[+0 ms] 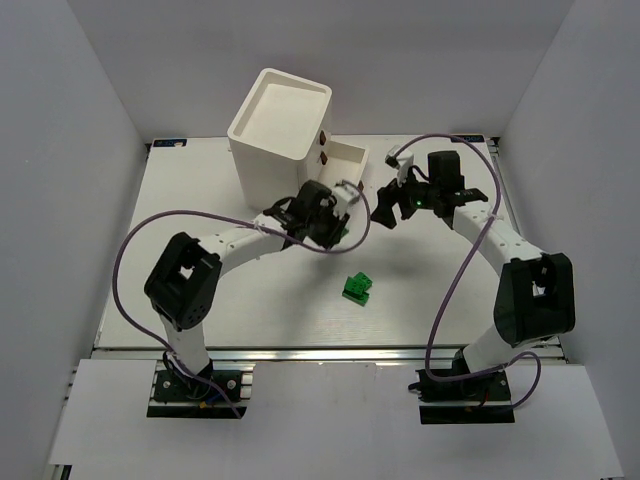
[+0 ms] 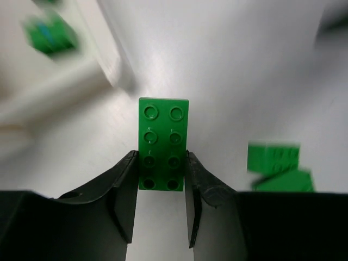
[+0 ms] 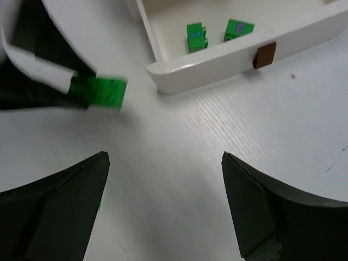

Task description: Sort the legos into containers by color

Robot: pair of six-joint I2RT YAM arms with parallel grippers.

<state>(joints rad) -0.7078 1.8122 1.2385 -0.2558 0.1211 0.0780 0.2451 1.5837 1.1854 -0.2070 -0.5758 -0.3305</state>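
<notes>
My left gripper (image 2: pixel 161 163) is shut on a dark green lego (image 2: pixel 163 142), a two-by-four brick that sticks out past the fingertips above the table. In the top view this gripper (image 1: pixel 338 225) hovers just in front of the white cabinet (image 1: pixel 278 125), whose bottom drawer (image 1: pixel 352 158) is pulled out. Two green legos (image 3: pixel 197 37) lie inside that drawer (image 3: pixel 217 57). A small pile of green legos (image 1: pixel 357 287) lies on the table centre, also seen from the left wrist (image 2: pixel 278 166). My right gripper (image 3: pixel 166 160) is open and empty, right of the left one (image 1: pixel 385 212).
The cabinet stands at the back left of the white table (image 1: pixel 250 300), with small brown knobs (image 1: pixel 324 135) on its drawer fronts. The two grippers are close together in front of the open drawer. Purple cables (image 1: pixel 455 270) loop over both arms.
</notes>
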